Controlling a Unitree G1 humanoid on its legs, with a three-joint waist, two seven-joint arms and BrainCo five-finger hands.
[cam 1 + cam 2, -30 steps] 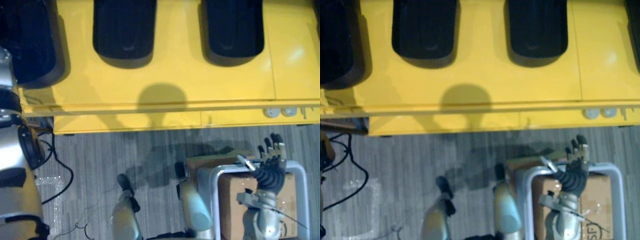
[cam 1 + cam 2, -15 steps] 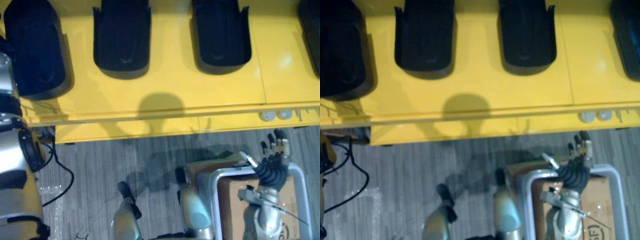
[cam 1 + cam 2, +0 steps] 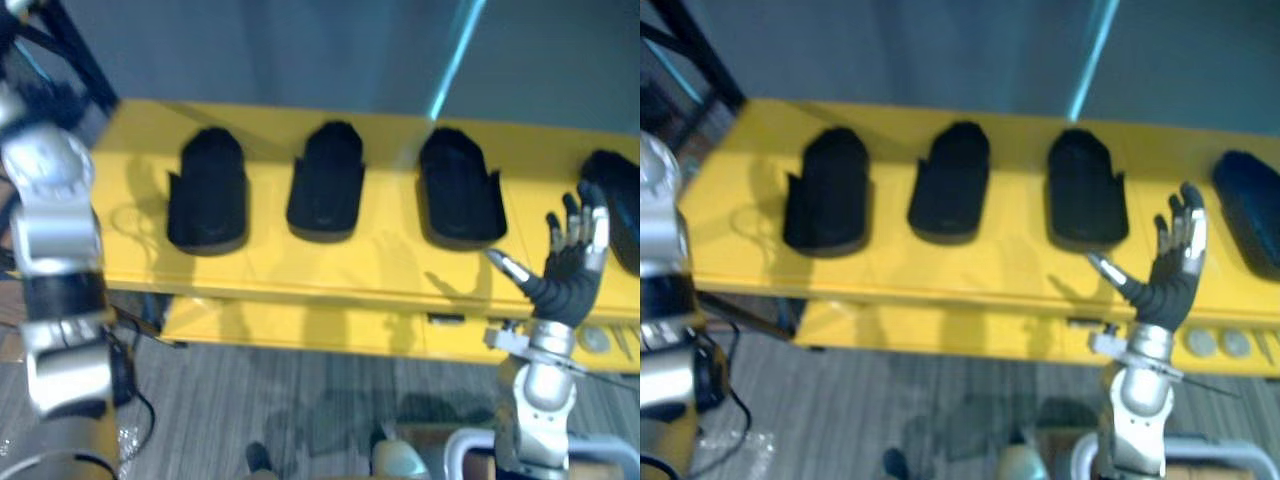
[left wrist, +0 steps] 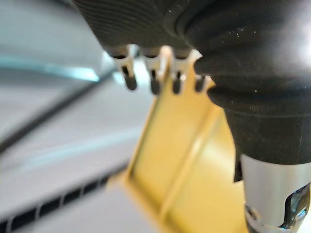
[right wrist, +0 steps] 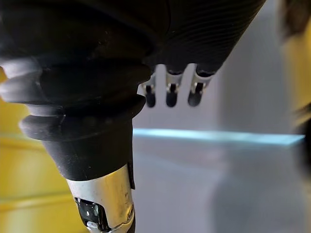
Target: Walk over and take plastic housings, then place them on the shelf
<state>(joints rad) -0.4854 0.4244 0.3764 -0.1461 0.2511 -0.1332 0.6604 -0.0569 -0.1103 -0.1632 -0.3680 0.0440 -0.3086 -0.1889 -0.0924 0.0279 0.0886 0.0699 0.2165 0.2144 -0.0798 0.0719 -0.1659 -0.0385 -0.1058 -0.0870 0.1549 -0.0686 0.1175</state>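
Four black housings (image 3: pixel 325 182) are set in a row across the yellow table (image 3: pixel 350 268). The right hand (image 3: pixel 568 272) is held spread and empty above its front right edge. The left hand (image 4: pixel 153 83) is seen straight-fingered, empty.

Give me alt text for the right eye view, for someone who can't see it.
The robot's open right hand, holding nothing, is up in front of a yellow table. Four black plastic housings lie in a row on the table, untouched.
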